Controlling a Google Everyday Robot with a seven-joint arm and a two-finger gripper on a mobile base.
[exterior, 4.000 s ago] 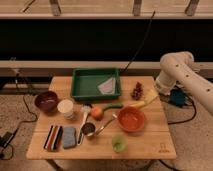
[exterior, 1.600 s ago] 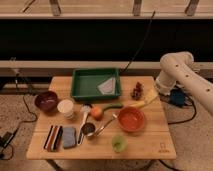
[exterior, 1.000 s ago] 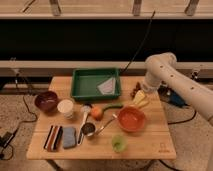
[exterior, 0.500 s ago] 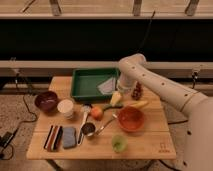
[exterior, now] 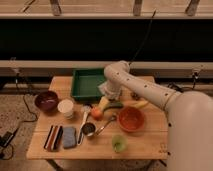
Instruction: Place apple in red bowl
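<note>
The gripper (exterior: 104,101) hangs low over the table (exterior: 145,145), its state impossible to tell; the apple (exterior: 96,114) sits on the wood just at its 7 o'clock, the red bowl (exterior: 131,120) near the apple's 3 o'clock, apart from it

Warm, dim light falling from above on the wooden table (exterior: 150,145), backdrop (exterior: 100,44) sinking into darkness, white arm (exterior: 146,90) glowing brightest, gripper (exterior: 103,104) hanging shaded just above the apple (exterior: 96,114), red bowl (exterior: 131,119) gleaming faintly.
</note>
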